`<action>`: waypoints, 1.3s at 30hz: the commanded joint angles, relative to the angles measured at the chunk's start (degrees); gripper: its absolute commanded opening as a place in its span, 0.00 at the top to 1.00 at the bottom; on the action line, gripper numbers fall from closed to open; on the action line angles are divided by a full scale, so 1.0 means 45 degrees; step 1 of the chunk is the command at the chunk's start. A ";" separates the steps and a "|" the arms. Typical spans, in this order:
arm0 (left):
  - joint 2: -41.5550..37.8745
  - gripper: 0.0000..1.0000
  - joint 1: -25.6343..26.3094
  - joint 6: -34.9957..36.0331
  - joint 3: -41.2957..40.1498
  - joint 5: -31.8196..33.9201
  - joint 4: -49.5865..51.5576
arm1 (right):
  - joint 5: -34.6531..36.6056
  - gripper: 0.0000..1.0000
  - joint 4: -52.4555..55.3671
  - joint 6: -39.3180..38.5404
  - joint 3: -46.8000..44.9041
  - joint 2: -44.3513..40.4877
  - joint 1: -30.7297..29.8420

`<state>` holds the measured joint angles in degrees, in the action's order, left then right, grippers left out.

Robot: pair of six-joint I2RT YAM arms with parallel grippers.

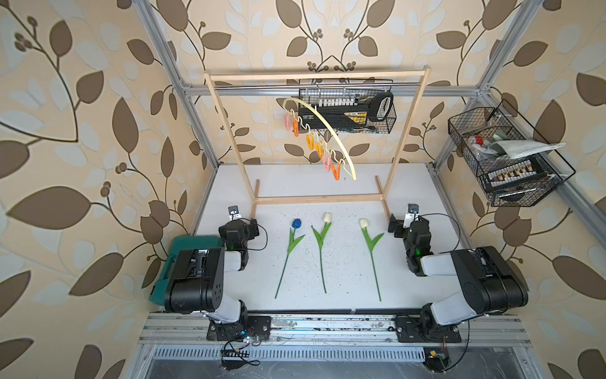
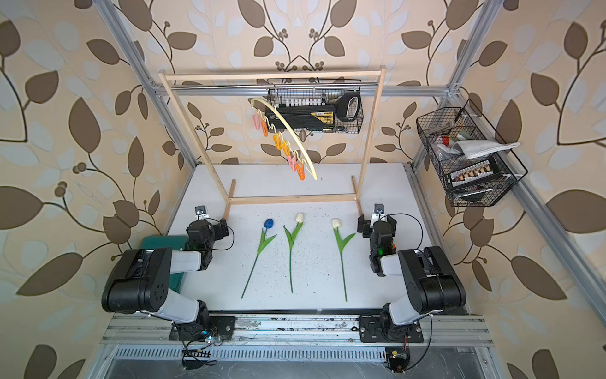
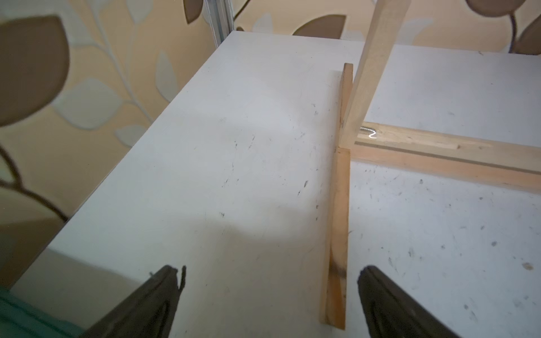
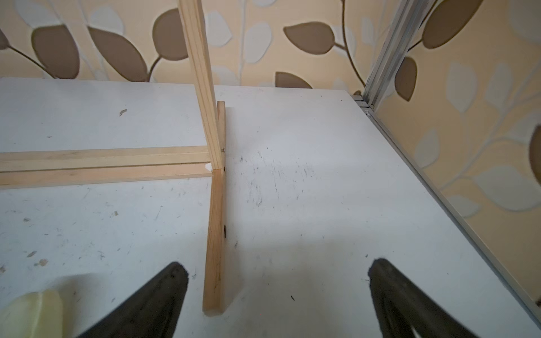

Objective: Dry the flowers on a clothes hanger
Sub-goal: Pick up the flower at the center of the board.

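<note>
Left gripper (image 3: 270, 272) and right gripper (image 4: 278, 269) gape wide, empty, by the table's (image 1: 344, 272) side edges. Mid-table lie the flowers (image 1: 319, 242); the clothes hanger (image 1: 310, 141) hangs over the far half (on a wooden rack (image 1: 316, 74)). Best pinch one stem (image 1: 323, 272) low down.

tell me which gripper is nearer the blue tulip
Left. The left gripper sits close beside the head of the blue tulip; the right gripper is far off, beyond both white tulips.

Robot lab cell — aluminium frame (image 1: 255, 89)
</note>
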<state>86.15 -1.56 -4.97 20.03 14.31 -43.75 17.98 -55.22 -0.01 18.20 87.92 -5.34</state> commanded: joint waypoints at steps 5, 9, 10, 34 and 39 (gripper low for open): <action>-0.0140 0.01 -0.0102 -0.0145 0.0259 -0.0308 -0.0122 | -0.0064 0.01 0.0045 0.0139 0.0117 -0.0051 0.0025; -0.0156 0.01 -0.0102 -0.0145 0.0240 -0.0298 -0.0122 | -0.0068 0.01 0.0046 0.0139 0.0117 -0.0046 0.0030; -0.0148 0.01 -0.0102 -0.0145 0.0238 -0.0298 -0.0122 | -0.0061 0.01 0.0046 0.0138 0.0127 -0.0045 0.0034; -0.0140 0.01 -0.0102 -0.0144 0.0243 -0.0327 -0.0122 | 0.1054 0.01 -0.1449 -0.0236 -0.0776 -0.0451 -0.0651; -0.0140 0.01 -0.0102 -0.0145 0.0249 -0.0312 -0.0122 | 0.4018 0.01 -0.1105 -0.2495 -0.0729 -0.2311 -0.2948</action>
<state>86.15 -1.54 -4.97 20.03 14.28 -43.75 26.39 -59.77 -4.29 13.26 83.18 -13.52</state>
